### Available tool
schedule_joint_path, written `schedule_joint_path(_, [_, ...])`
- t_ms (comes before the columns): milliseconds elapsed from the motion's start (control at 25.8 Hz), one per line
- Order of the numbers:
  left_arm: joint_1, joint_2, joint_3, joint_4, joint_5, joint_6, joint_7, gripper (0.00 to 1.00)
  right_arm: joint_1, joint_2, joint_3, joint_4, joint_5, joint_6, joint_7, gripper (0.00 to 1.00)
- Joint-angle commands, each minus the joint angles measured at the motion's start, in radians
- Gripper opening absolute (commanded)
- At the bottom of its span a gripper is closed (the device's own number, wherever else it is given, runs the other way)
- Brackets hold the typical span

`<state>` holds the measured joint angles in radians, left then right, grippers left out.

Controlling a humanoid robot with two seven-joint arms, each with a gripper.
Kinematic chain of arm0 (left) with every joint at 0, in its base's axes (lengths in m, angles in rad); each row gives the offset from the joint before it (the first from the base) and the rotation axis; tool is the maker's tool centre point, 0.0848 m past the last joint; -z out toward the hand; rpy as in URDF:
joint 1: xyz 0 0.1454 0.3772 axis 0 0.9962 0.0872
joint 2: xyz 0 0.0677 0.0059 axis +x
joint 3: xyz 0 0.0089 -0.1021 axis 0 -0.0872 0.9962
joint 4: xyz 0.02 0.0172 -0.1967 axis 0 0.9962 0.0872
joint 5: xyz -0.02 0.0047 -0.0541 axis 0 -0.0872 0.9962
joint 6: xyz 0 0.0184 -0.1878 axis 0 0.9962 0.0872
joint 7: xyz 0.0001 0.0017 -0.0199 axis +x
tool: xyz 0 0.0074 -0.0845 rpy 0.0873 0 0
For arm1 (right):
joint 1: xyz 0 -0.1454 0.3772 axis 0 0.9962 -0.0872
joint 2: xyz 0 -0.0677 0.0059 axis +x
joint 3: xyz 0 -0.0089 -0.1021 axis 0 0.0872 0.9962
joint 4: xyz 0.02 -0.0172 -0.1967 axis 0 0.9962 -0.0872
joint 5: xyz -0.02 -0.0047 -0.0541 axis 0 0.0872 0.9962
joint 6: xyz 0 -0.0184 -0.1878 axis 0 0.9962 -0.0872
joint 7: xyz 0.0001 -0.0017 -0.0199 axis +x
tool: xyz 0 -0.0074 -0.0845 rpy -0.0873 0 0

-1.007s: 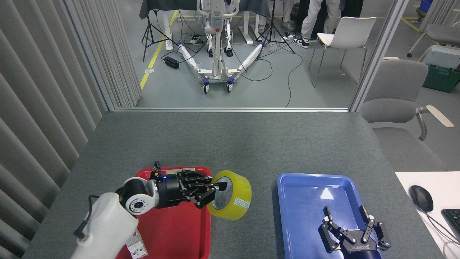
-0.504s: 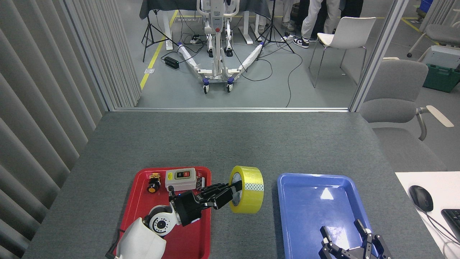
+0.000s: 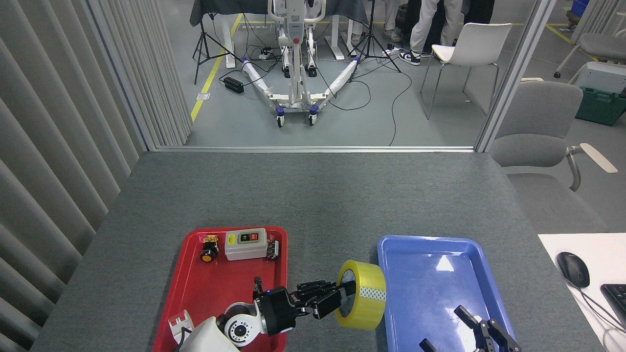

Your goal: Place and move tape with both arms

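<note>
My left gripper (image 3: 337,300) pinches the tape (image 3: 364,300) aloft at the blue tray (image 3: 430,244) edge, undeposited; right gripper (image 3: 477,332) waits spread.

left hand (image 3: 337,299) carried tape (image 3: 363,295) rightward to blue tray (image 3: 430,244) edge | right hand (image 3: 472,337) moved roughly level

Right gripper (image 3: 469,332) mostly cut off below, jaws seemingly apart.

Head view, steeply down over table (image 3: 313,195)
</note>
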<state>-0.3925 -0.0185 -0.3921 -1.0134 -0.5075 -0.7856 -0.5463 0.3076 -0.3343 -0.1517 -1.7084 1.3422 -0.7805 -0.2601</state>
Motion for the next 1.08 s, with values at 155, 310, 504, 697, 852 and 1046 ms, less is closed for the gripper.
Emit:
schedule_joint_path(155, [-0.005,-0.021,-0.076,-0.008,0.0,0.0,0.008,0.0,-0.018,-0.022,0.057,0.003,0.002,-0.005,-0.015,1.0])
schedule_joint_path(310, [-0.006,-0.041,-0.091,-0.008,-0.002,0.0,0.006,0.0,-0.031,-0.015,0.107,0.004,0.006,-0.005,-0.013,0.99])
schedule_joint_path(504, [-0.037,-0.077,-0.114,-0.007,-0.005,0.0,0.003,0.0,-0.019,-0.008,0.172,0.0,0.012,-0.005,-0.011,0.99])
schedule_joint_path(697, [-0.042,-0.081,-0.126,-0.008,-0.005,0.0,0.002,0.0,-0.019,-0.006,0.199,0.0,0.012,-0.005,-0.008,0.99])
schedule_joint_path(852, [-0.042,-0.083,-0.128,-0.008,-0.005,0.0,0.002,0.0,-0.019,-0.005,0.202,-0.002,0.012,-0.005,-0.008,0.96])
schedule_joint_path(1046, [-0.043,-0.083,-0.152,-0.008,-0.009,0.0,0.009,0.11,-0.018,-0.006,0.201,-0.002,0.012,-0.005,-0.01,0.67])
